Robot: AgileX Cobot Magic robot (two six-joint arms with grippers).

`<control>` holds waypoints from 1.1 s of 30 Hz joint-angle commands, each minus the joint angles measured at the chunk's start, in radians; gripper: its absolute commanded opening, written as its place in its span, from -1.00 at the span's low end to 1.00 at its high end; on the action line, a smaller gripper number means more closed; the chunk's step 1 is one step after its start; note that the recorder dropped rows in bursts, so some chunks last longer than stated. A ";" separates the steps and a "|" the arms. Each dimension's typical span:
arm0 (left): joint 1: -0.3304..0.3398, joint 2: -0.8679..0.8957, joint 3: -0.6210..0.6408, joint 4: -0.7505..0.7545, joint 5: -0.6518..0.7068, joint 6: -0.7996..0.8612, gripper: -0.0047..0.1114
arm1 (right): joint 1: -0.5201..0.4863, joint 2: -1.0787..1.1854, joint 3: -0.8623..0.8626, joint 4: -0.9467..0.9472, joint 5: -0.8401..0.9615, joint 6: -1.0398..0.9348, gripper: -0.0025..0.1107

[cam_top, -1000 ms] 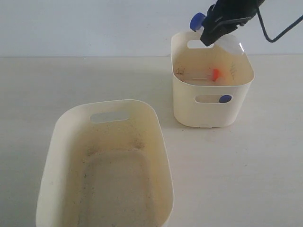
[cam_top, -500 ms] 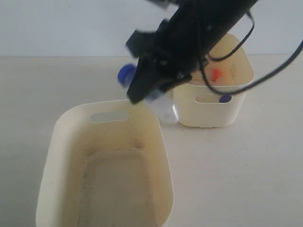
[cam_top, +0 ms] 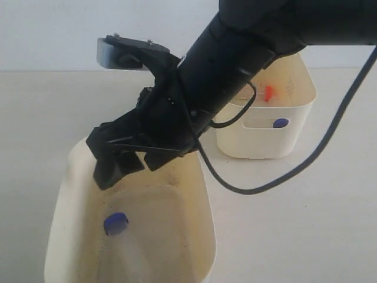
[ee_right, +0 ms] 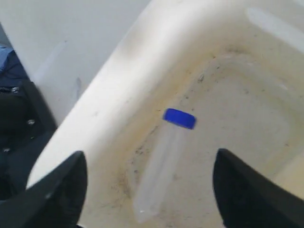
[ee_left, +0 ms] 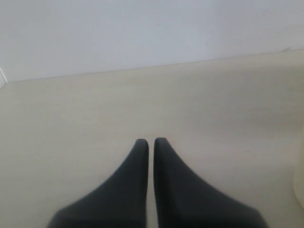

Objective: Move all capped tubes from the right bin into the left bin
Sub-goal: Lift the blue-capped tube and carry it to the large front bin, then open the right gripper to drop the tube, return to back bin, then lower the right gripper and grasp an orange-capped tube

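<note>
Capped tubes are partly moved: one blue-capped tube (cam_top: pixel 115 224) lies loose on the floor of the left bin (cam_top: pixel 205 236), lower left of the exterior view. Above it the right gripper (cam_top: pixel 131 166) hangs with jaws spread and empty. In the right bin (cam_top: pixel 294 141), upper right, an orange-capped tube (cam_top: pixel 268 92) and a blue cap (cam_top: pixel 280 123) behind the handle slot show, so at least two are left to move. The left gripper (ee_left: pixel 151 142) is pressed together, holding nothing.
</note>
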 commanded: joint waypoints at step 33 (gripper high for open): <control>0.001 0.000 -0.004 -0.011 -0.015 -0.012 -0.84 | -0.519 0.650 -0.764 -0.422 0.243 -0.189 -0.10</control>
